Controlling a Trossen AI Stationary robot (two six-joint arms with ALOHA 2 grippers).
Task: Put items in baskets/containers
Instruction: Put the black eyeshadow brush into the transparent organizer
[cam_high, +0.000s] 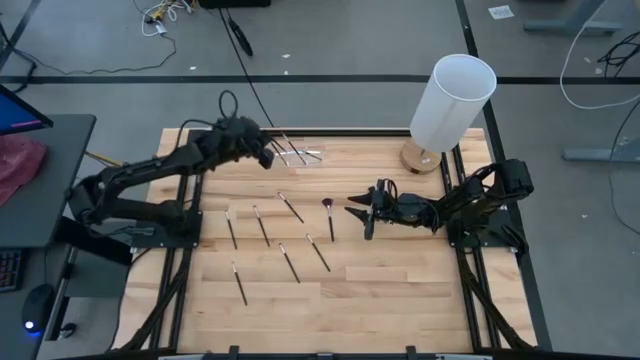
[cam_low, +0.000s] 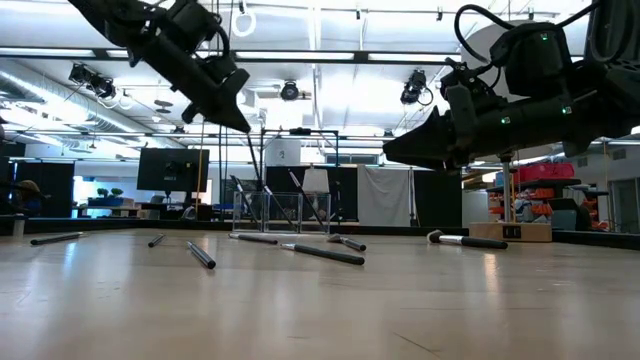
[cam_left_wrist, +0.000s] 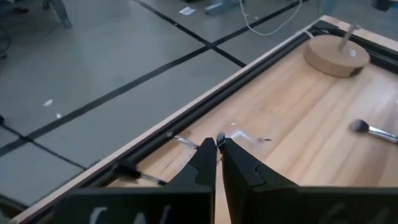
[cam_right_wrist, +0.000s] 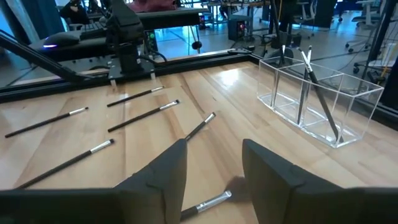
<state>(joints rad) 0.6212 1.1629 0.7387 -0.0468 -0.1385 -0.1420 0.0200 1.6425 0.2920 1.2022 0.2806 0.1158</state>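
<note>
- Clear organiser box (cam_right_wrist: 320, 99) is sitting at the counter's (cam_high: 400, 290) far edge, holding a few leaning makeup brushes (cam_right_wrist: 320, 93)
- Slim dark-handled brushes (cam_high: 290, 262) are lying scattered mid-counter
- Left hand (cam_high: 268, 155), clenched and empty, is hovering beside the box
- Right hand (cam_right_wrist: 214, 168), released, is hovering over a brush

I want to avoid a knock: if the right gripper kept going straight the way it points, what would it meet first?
Probably the brush with the reddish tuft, lying just ahead of the open right gripper. The right wrist view shows its ferrule between the fingers. The gripper hangs above the table, so a level pass might clear it.
</note>
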